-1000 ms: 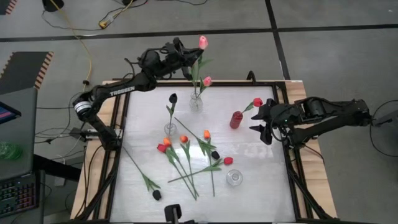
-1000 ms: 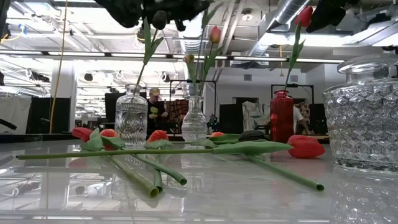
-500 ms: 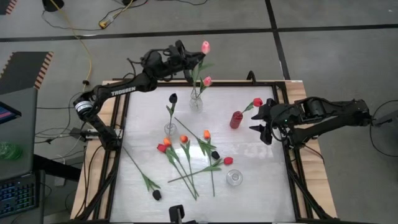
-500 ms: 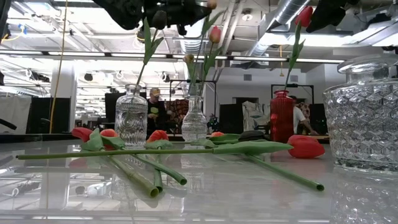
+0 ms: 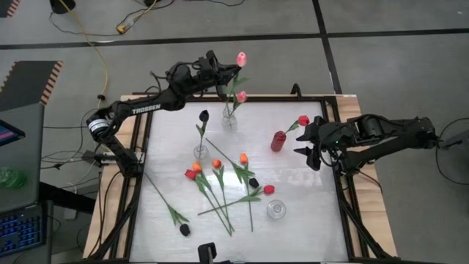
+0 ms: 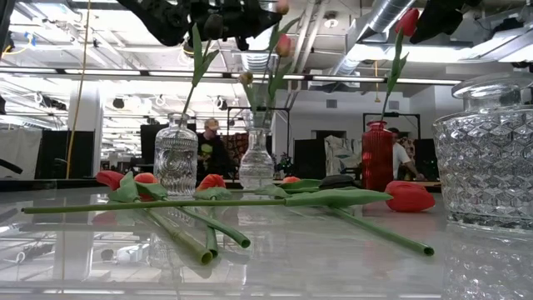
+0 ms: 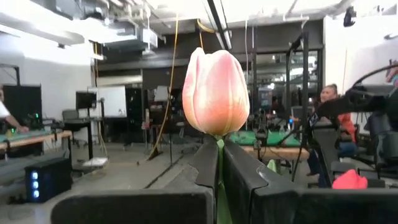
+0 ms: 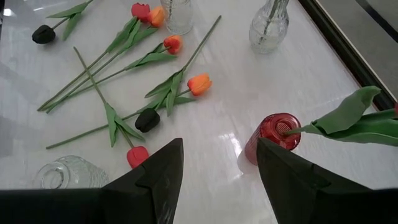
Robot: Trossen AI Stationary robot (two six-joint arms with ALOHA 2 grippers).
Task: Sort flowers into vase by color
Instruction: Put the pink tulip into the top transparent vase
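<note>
My left gripper (image 5: 222, 76) hovers over the table's far edge, shut on a pink tulip (image 5: 240, 59). Its stem runs down to a clear vase (image 5: 229, 119) that holds a second pink tulip (image 5: 242, 96). A black tulip (image 5: 204, 115) stands in another clear vase (image 5: 201, 152), and a red tulip (image 5: 303, 120) in the red vase (image 5: 278, 141). Several loose red, orange and black tulips (image 5: 220, 183) lie flat mid-table. My right gripper (image 5: 309, 145) waits open beside the red vase (image 8: 272, 135). My left gripper pinches the pink tulip's stem just below the head (image 7: 219, 147) between its two fingers (image 7: 205, 163). The fingers come from the table's left, slanting a little upward, and lie across the stem. The tulip stands upright, head above the fingers, its stem reaching down to the vase's mouth (image 6: 256, 125).
An empty clear vase (image 5: 275, 210) stands near the front right and looms large at the right of the low view (image 6: 491, 154). A dark frame (image 5: 333, 139) rims the table. People show in the room beyond (image 6: 210, 150).
My left gripper has come down a little with the pink tulip. Its head now shows at the top of the low view, and in the high view it sits nearer the vase.
</note>
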